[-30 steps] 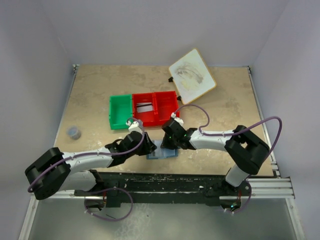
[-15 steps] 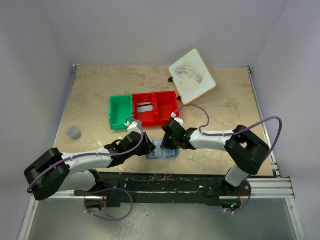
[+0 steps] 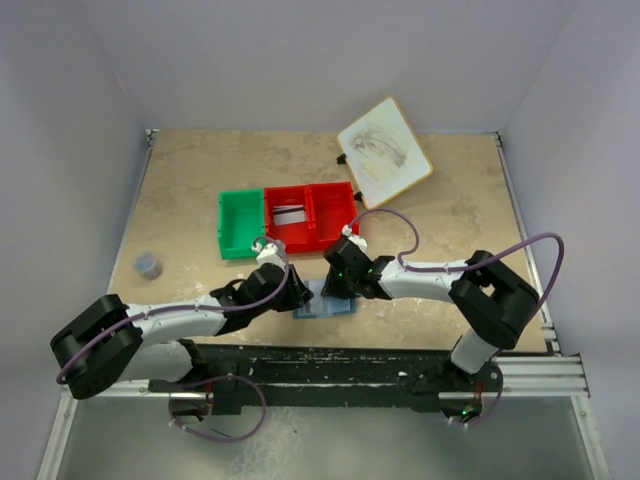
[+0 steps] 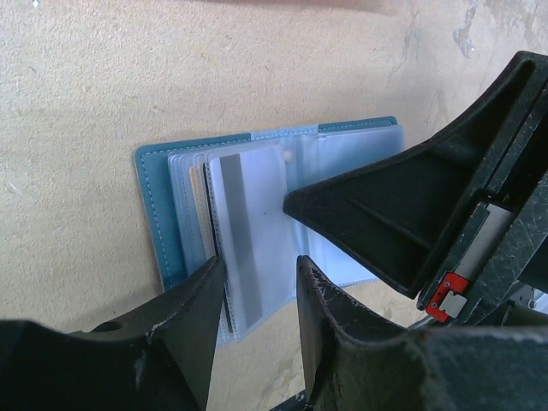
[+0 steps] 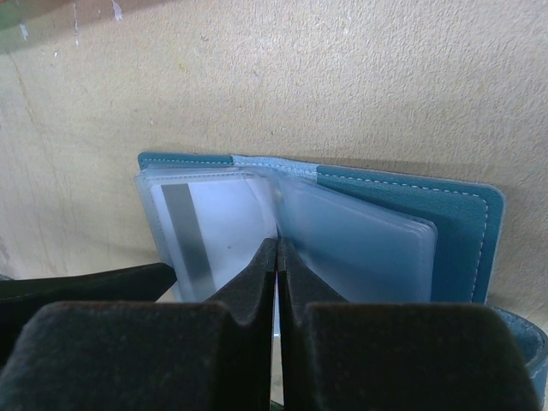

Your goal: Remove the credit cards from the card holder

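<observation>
Card holder (image 3: 326,304) lies opened flat on the table (image 3: 450,210), close to the near edge at about mid-width, just on the near side of the red bin (image 3: 350,215). Teal cover faces down and the clear sleeves fan out on top.

Left gripper (image 3: 293,292) comes in from the left, jaws part-way apart. In the left wrist view its fingers (image 4: 201,295) sit either side of the near end of the top sleeve. Cannot tell if they press on it or just flank it.

Right gripper (image 3: 336,289) comes in from the right with jaws fully closed, tips together. They sit at the holder's centre fold, between the two sleeve stacks, with nothing between them.

Credit cards: a grey-white card (image 5: 218,231) with a dark stripe is inside the top left sleeve. A tan edge (image 4: 205,201) shows in the sleeve stack behind it. No other card can be made out.

Green bin (image 3: 238,224) touches the red bin's left side, mid-table. A pale flat piece (image 3: 290,213) with a dark band lies in the red bin's left compartment, too small to identify. White wood-rimmed board (image 3: 385,152) lies tilted near the far edge, right of centre. Small grey round thing (image 3: 149,265) sits by the left edge.
</observation>
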Tool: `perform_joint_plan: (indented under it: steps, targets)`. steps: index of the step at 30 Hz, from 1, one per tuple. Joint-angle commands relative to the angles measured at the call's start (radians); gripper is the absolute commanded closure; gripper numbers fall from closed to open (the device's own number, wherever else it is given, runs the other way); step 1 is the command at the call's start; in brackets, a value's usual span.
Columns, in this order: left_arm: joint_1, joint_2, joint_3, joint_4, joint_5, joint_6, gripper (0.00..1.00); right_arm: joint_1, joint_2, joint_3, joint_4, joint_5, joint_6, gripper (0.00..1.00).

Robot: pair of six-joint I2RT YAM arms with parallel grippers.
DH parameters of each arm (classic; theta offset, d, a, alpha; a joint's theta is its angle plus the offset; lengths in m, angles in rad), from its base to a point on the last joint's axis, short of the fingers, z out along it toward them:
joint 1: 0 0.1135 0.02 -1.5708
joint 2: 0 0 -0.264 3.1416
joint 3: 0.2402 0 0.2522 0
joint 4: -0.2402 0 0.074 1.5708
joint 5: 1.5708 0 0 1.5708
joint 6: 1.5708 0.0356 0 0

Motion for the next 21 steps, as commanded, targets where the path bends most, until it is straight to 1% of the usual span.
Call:
perform_joint_plan:
  steps: [1, 6, 11, 14, 18, 21]
  targets:
    - [0.004, -0.008, 0.015, 0.074, 0.048, 0.018, 0.64, 0.001, 0.045, -0.016, -0.090, 0.039, -0.003, 0.97]
    - [0.003, -0.012, 0.031, 0.116, 0.119, 0.042, 0.65, 0.001, 0.031, -0.006, -0.093, 0.046, -0.017, 0.95]
    - [0.003, 0.017, 0.030, 0.164, 0.156, 0.039, 0.65, 0.001, 0.033, -0.001, -0.087, 0.043, -0.018, 0.95]
    - [0.003, 0.026, 0.017, 0.207, 0.160, 0.018, 0.65, 0.001, 0.027, -0.009, -0.076, 0.037, -0.014, 0.95]
    - [0.003, 0.034, 0.022, 0.194, 0.142, 0.019, 0.65, 0.001, 0.016, -0.017, -0.075, 0.038, -0.009, 0.95]
    - [0.002, 0.029, 0.026, 0.158, 0.093, 0.015, 0.65, 0.001, 0.012, -0.023, -0.079, 0.037, -0.006, 0.95]
